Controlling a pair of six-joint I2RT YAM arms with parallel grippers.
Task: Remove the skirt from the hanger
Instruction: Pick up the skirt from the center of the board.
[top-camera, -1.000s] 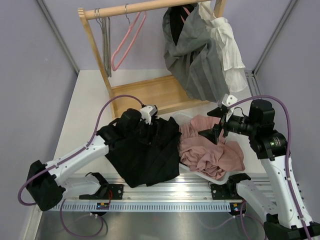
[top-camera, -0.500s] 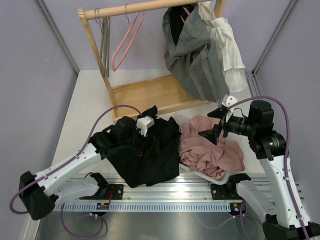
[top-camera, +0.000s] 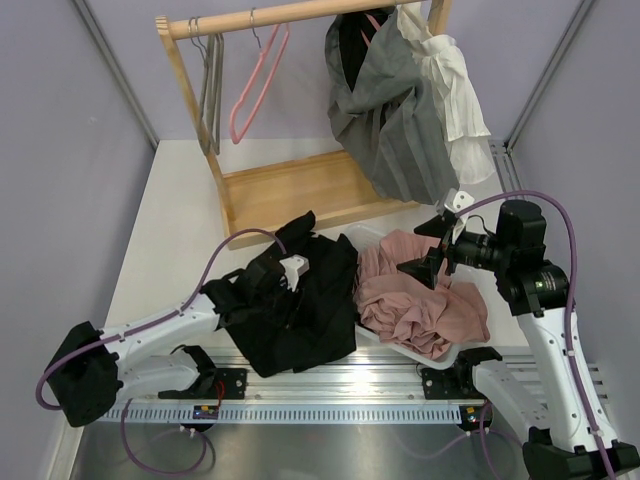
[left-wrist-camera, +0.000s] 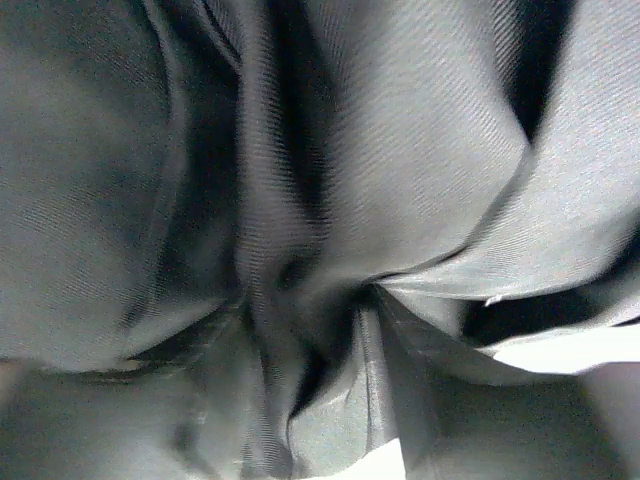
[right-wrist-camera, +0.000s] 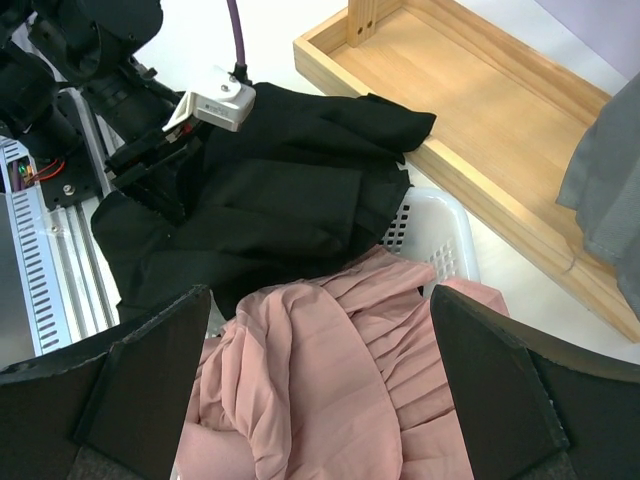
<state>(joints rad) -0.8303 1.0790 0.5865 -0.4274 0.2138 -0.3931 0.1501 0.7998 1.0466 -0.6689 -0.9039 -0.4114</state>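
Two arms are in frame. At far left, the left arm (top-camera: 150, 330) lies low across the table (top-camera: 165, 215) and reaches right into the black skirt (top-camera: 315, 305). The left gripper (right-wrist-camera: 160, 172) is pressed into that cloth. Our left wrist view shows dark folds up close between the two blurred fingers, but we cannot tell whether it is clamped or loose.

Above that, on the left end of the rail (top-camera: 270, 15), the grey hangers (top-camera: 211, 90) hang just beside the rack's upright post. The pink hanger (top-camera: 255, 85) hangs next to them on the same rail, well apart from the black skirt.

The black skirt is off the rack. It lies crumpled on the table near the arm bases. One corner points up toward the wooden rack base (top-camera: 300, 190), and its right edge lies over the rim of the white basket (right-wrist-camera: 437, 228).

Right of centre, a pink garment (top-camera: 425, 300) is piled in the basket, touching the black skirt along its left side.

Up on the right end of the rail, a grey garment (top-camera: 395, 115) hangs in pleats, with a white garment (top-camera: 455, 90) just beside it on the right.

The right gripper (top-camera: 420, 268) hovers over the pink garment. In the right wrist view we see its fingers (right-wrist-camera: 145, 390) spread wide, with nothing between them and no contact with the cloth.
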